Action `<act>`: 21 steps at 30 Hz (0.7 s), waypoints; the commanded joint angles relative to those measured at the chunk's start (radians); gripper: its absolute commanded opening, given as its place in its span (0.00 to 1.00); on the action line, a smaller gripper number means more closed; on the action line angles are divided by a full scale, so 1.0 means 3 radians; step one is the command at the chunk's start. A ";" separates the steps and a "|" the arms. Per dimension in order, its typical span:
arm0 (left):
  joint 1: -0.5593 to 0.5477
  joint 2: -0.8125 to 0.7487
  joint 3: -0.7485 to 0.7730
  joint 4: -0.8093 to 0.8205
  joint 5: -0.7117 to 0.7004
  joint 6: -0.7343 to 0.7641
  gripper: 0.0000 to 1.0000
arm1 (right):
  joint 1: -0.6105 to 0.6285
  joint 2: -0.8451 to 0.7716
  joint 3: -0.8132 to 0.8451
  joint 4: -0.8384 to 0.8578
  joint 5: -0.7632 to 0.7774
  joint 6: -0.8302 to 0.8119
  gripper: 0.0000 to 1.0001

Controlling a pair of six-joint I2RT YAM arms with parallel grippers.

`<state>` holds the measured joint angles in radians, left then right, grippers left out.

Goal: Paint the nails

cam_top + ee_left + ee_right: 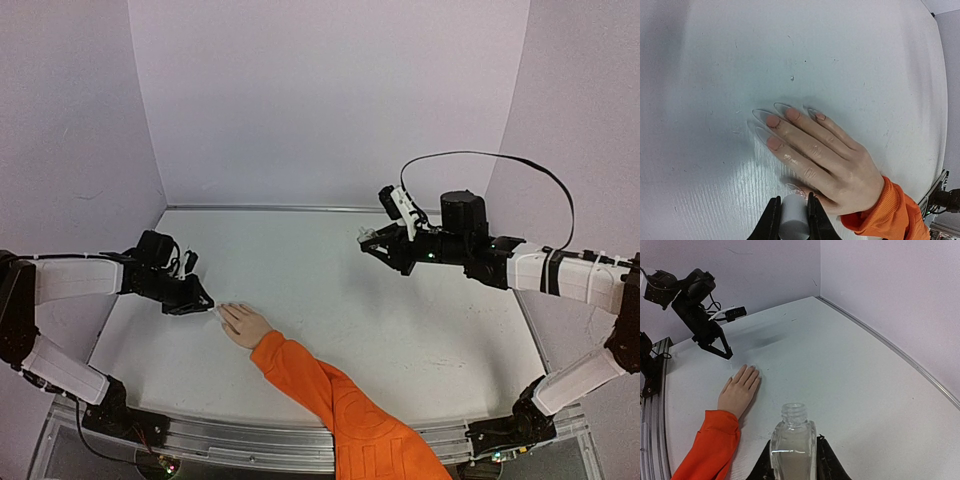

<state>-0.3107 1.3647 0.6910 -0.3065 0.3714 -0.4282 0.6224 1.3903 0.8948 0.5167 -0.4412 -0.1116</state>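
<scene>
Pale lilac walls (330,100) close in a white desk (420,310), and on it a flesh-coloured hand (245,325) lies palm down at the end of an orange sleeve (330,400), fingers spread toward the left side. Its nails (771,120) are long, clear and pointed, each with an orange-pink patch at its base, and they rest flat on the desk. The left tool (208,303) hangs just beside those fingertips, its jaws clamped on a small white cylinder (794,222); whether the cylinder touches the hand cannot be made out. Well apart, above the right half of the desk, the right tool (372,243) grips an uncapped clear glass bottle (792,440), held upright between its jaws.
</scene>
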 commanded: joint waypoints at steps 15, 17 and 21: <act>-0.0089 0.0053 -0.0025 0.0039 0.0205 -0.0106 0.00 | -0.0014 -0.0098 0.0075 0.0221 -0.0115 0.0029 0.00; -0.0096 0.0066 -0.0020 0.0042 0.0199 -0.0107 0.00 | -0.0014 -0.0090 0.0075 0.0225 -0.0115 0.0033 0.00; -0.0099 0.0108 -0.0018 0.0056 0.0192 -0.0110 0.00 | -0.0014 -0.0088 0.0075 0.0230 -0.0115 0.0030 0.00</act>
<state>-0.3355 1.3842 0.6781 -0.3218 0.4187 -0.4507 0.6224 1.3903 0.8948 0.5179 -0.4561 -0.1116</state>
